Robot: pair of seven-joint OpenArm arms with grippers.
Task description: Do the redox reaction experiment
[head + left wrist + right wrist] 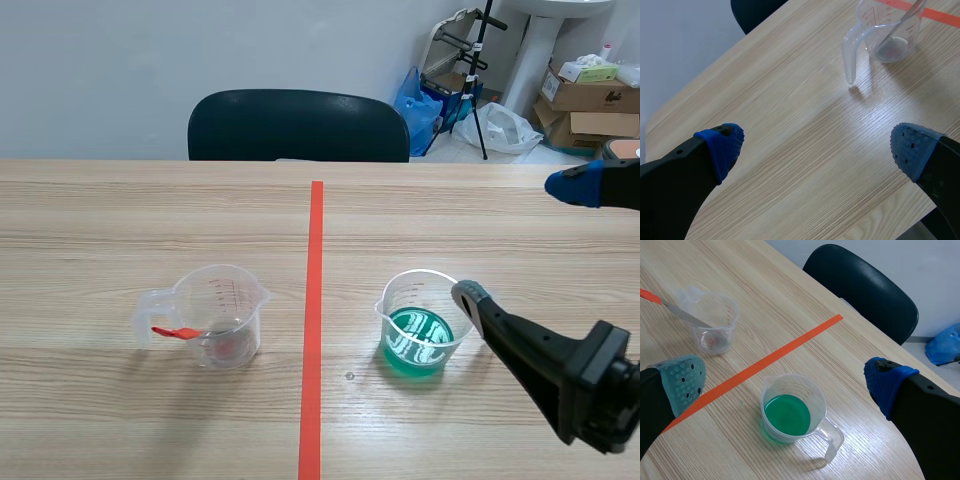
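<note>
**A:** Where do the grippers stand?

**B:** The left gripper (pixel 817 149) shows only in its own wrist view. Its blue pads are wide apart over the bare table (pixel 790 165), with nothing between them. The right gripper (pixel 520 240) is spread wide too and holds nothing.

**A:** Is it touching the green beaker (pixel 420 325)?

**B:** In the scene view its grey pad crosses the rim and hides the handle, so I cannot tell from there. The right wrist view shows the beaker ahead of the gripper, in the gap between the fingers and clear of both pads. Its handle (pixel 832 437) turns toward the blue-padded side.

**A:** What is in it?

**B:** Green liquid (pixel 787 415) fills the lower part.

**A:** And the other one?

**B:** The clear beaker (pixel 220 315) stands across the tape line (pixel 314 320), well apart from the green one. A spatula (pixel 178 332) leans inside, its red grip out over the rim on the handle side. A reddish residue (pixel 712 341) lies on the bottom. In the left wrist view this beaker is well ahead of the gripper.

**A:** Farther back?

**B:** A dark chair (pixel 298 125) stands at the table's far edge. Beyond it to the right are a blue bag (pixel 418 100) and cardboard boxes (pixel 585 95).
</note>
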